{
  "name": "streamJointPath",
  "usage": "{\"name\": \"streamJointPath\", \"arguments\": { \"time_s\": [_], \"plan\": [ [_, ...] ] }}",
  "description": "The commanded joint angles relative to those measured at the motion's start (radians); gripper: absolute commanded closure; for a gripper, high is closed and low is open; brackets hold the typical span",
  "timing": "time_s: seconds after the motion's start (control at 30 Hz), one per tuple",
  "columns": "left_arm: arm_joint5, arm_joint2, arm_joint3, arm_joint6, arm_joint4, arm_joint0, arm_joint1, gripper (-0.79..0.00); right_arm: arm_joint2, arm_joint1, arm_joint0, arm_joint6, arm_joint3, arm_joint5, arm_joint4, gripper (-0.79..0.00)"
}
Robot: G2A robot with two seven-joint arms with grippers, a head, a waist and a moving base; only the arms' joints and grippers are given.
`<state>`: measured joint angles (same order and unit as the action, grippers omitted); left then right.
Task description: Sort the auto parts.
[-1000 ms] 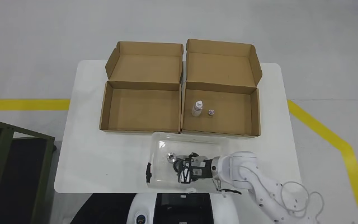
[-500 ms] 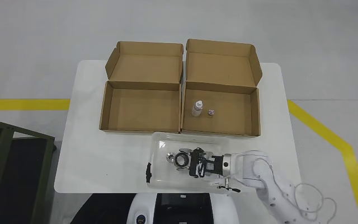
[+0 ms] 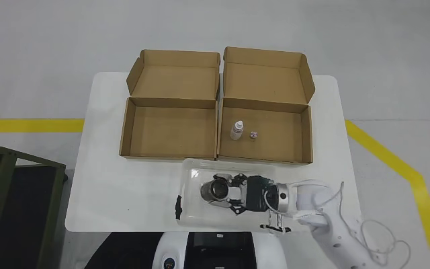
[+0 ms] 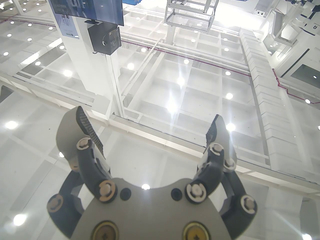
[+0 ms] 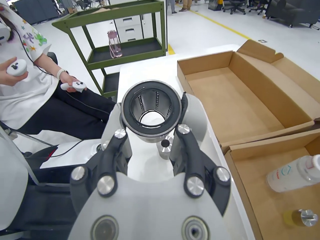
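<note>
My right gripper (image 5: 151, 126) is shut on a hollow metal cylinder with a black rim (image 5: 151, 111), a bearing sleeve, held above the clear tray (image 3: 191, 168) at the table's near edge. From above, the sleeve (image 3: 216, 190) sits at the end of the right gripper (image 3: 228, 194). A small metal part (image 5: 165, 148) stands in the tray below it. The right cardboard box (image 3: 295, 144) holds a small white bottle (image 3: 236, 129) and a small metal piece (image 3: 253, 134). The left cardboard box (image 3: 168, 131) has nothing in it. My left gripper (image 4: 150, 131) is open, pointing at the ceiling.
A small black part (image 3: 178, 205) is at the left edge of the tray. Both boxes have their lids folded back toward the far side. A green shelf cart (image 5: 120, 38) stands beside the table's left end.
The right gripper has lifted the metal sleeve out of the tray, the arm shifting slightly to the right.
</note>
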<state>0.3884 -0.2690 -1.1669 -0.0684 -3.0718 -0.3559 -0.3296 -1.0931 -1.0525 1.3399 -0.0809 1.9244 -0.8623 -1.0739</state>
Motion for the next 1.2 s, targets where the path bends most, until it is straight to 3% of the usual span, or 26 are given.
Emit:
{"name": "streamJointPath", "arguments": {
  "time_s": [0.0, 0.57, 1.17],
  "plan": [
    [0.0, 0.0, 0.0, 0.0, 0.0, 0.0, 0.0, -0.785, -0.015, 0.0, -0.001, 0.019, 0.012, 0.006, 0.032, 0.0],
    [0.0, 0.0, 0.0, 0.0, 0.0, 0.0, 0.0, -0.785, -0.092, -0.007, -0.065, 0.093, 0.171, 0.075, 0.203, 0.0],
    [0.0, 0.0, 0.0, 0.0, 0.0, 0.0, 0.0, -0.785, -0.139, -0.021, -0.113, 0.144, 0.254, 0.151, 0.255, 0.0]
  ]
}}
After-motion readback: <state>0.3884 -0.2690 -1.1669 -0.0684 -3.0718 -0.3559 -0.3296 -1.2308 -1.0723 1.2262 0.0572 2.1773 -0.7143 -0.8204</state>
